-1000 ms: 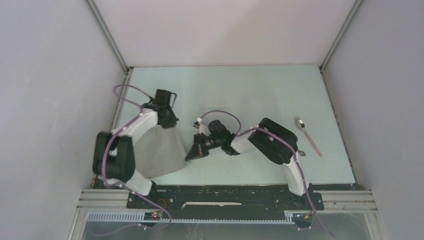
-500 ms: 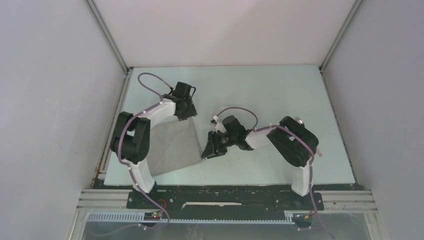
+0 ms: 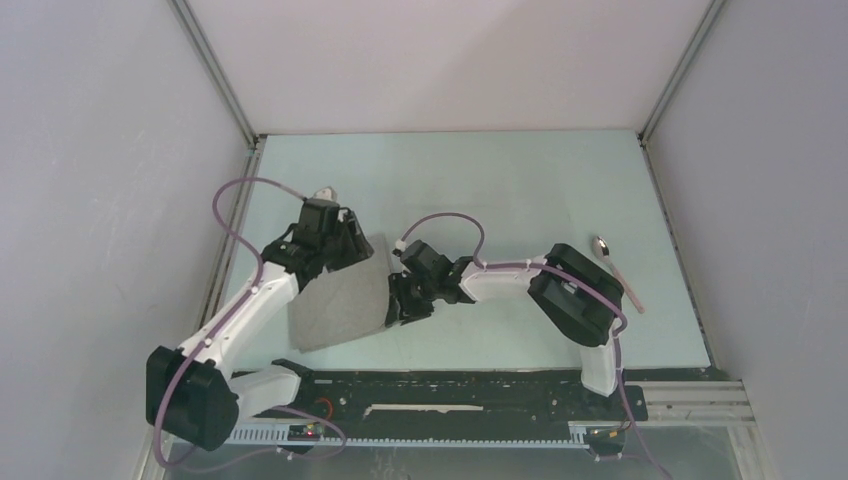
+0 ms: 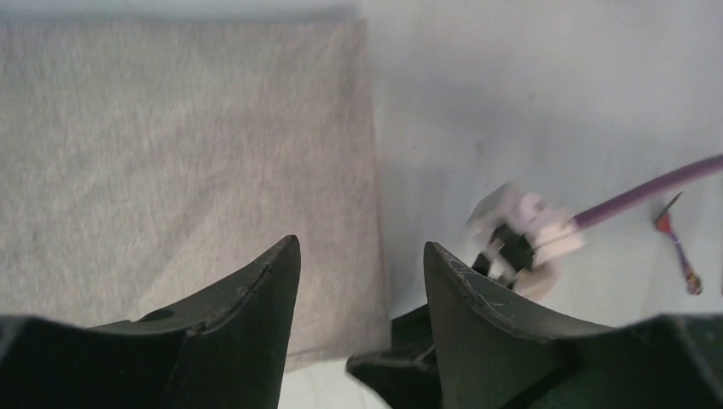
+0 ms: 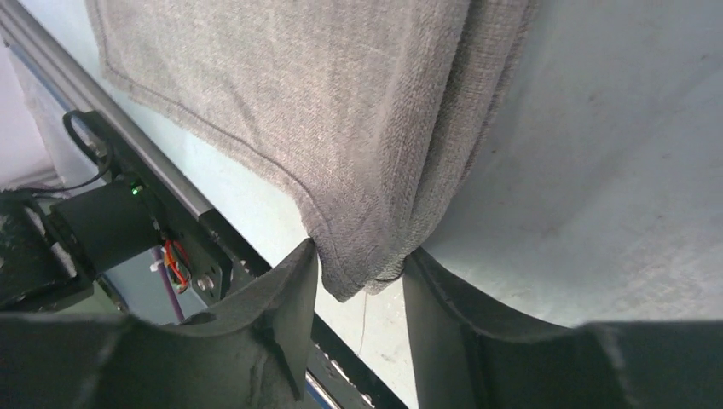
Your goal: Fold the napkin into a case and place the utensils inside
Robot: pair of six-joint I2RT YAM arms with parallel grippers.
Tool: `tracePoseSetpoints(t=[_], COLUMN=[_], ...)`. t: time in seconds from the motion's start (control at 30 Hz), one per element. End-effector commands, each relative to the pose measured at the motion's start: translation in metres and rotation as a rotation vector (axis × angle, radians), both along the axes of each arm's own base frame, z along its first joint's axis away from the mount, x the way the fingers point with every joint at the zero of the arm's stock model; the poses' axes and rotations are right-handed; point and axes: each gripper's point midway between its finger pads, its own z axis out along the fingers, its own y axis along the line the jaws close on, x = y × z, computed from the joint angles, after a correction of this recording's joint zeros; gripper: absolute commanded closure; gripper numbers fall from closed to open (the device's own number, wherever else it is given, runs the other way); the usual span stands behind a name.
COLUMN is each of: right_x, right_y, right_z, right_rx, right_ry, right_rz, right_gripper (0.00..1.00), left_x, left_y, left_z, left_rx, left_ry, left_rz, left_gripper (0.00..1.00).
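Pale-green counter [image 3: 500,180] carrying folded grey-beige cloth napkin [image 3: 340,300] | left hand [image 4: 360,245] hovering above it, fingers spread, gripping nothing | right hand [image 5: 360,250] spread, straddling a napkin corner

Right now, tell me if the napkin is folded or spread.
Folded: the napkin shows doubled layers along its edge and corner.

Pale green surface [image 3: 500,180], three things on it
A folded grey napkin [image 3: 340,305] lies flat at the near left; a spoon [image 3: 617,272] and another utensil lie well apart, at the right.
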Motion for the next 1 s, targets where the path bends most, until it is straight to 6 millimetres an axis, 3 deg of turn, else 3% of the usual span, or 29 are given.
tracePoseSetpoints(t=[0.0,0.13,0.27,0.53,0.7,0.83,0.97], right_x=[0.002,0.006,0.003,-0.007,-0.004,0.001,0.006], right_y=[-0.046,-0.054,-0.051,-0.040,-0.044,-0.046,-0.048], right_z=[-0.053,-0.050,-0.045,-0.022,-0.027,-0.038,-0.041], right_rx=[-0.275,-0.295,-0.250,-0.042,-0.031,-0.077,-0.104], right_ry=[0.013,0.004,0.048,0.211,0.256,0.243,0.196], right_rz=[-0.075,-0.070,-0.038,-0.041,-0.084,-0.120,-0.117], right_gripper=[0.54,0.60,0.48,0.37,0.32,0.35,0.46], left_x=[-0.026,-0.034,-0.035,-0.040,-0.041,-0.041,-0.041], left_y=[0.009,0.012,0.011,0.008,0.008,0.008,0.008], left_z=[-0.010,-0.001,0.004,0.004,0.004,0.002,0.000], left_rx=[0.008,-0.003,-0.016,-0.034,-0.042,-0.045,-0.045], left_ry=[0.031,-0.002,-0.013,-0.009,-0.014,-0.014,-0.011], left_rz=[-0.010,0.002,-0.003,-0.018,-0.017,-0.014,-0.013], left_gripper=[0.38,0.38,0.38,0.38,0.38,0.38,0.38])
